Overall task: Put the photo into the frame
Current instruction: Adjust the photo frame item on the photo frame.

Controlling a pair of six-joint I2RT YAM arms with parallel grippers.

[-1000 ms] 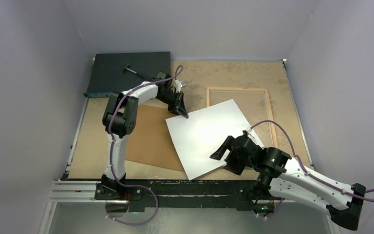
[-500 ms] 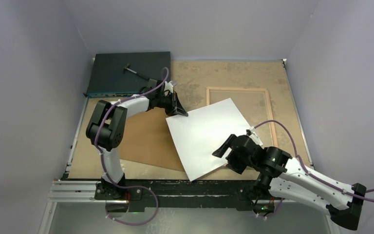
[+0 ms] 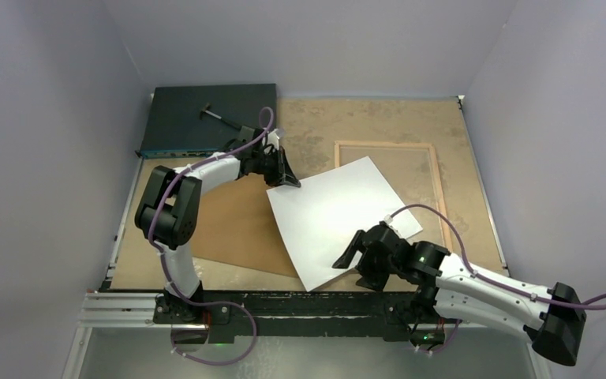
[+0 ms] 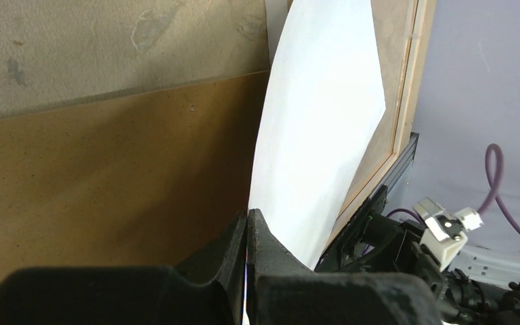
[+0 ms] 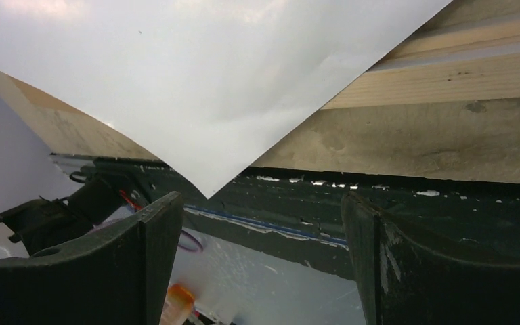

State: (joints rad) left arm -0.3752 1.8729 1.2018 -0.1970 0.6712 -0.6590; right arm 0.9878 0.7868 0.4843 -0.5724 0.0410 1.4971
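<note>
My left claw (image 3: 288, 180) pinches one photo (image 3: 339, 217) corner; right claw (image 3: 357, 267) gapes empty. Dragging single-handed could buckle it against the frame (image 3: 435, 181) rim.

A bench (image 3: 363, 118) with a worn tan top, blotched with darker stains toward the far side, fills a narrow bay. Plain pale lilac-grey walls close it in: a back wall (image 3: 308, 39), a left wall (image 3: 39, 158) and a right wall (image 3: 560, 142). A scuffed black rail (image 3: 308, 303) runs along the near edge, with a silver metal bar (image 3: 118, 308) at its left end. Below that lies a dull grey surface (image 3: 316, 359). The light is soft and even, with faint shadows.
</note>
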